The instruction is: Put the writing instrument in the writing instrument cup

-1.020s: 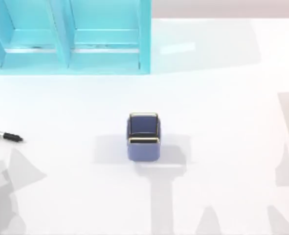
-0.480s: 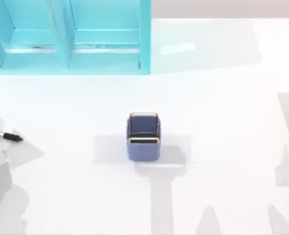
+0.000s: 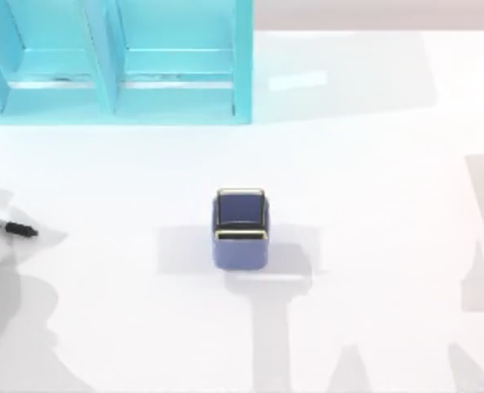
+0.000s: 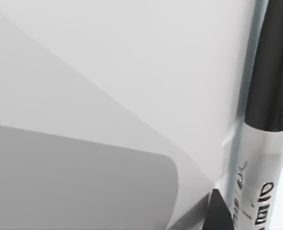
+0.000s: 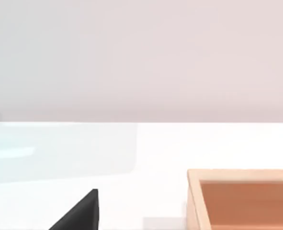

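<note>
Pen [image 3: 8,227] lies flat at table's left edge; left claw's state cannot be told.

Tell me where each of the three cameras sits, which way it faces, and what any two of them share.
Top view: above the table, looking down at the blue cup, pen and turquoise shelf.
Left wrist view: on my left arm, close over the pen; a dark pincer tip shows.
Right wrist view: on my right arm, facing across the table past a wooden box; a dark pincer tip shows.
Shared: top and left wrist views both show the pen.
</note>
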Controlling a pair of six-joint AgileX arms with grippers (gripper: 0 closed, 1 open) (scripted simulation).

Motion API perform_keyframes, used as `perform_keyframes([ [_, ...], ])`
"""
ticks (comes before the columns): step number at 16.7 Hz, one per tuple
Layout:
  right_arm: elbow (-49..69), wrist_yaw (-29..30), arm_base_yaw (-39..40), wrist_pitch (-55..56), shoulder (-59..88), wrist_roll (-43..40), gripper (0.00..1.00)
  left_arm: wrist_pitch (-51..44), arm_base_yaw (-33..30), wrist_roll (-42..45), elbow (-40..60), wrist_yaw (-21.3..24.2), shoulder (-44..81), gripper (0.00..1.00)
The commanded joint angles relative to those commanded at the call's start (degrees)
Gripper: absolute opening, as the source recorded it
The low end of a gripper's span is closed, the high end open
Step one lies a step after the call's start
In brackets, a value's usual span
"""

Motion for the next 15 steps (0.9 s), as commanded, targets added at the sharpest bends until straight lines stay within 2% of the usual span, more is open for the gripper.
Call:
perform_keyframes([
  [2, 0.00, 0.00, 0.00, 0.00, 0.00, 0.00, 1.00, 0.00, 0.00, 0.00, 0.00, 0.00, 0.00, 1.00],
  [15, 0.00, 0.00, 0.00, 0.00, 0.00, 0.00, 1.00, 0.00, 0.00, 0.00, 0.00, 0.00, 0.00, 0.02],
])
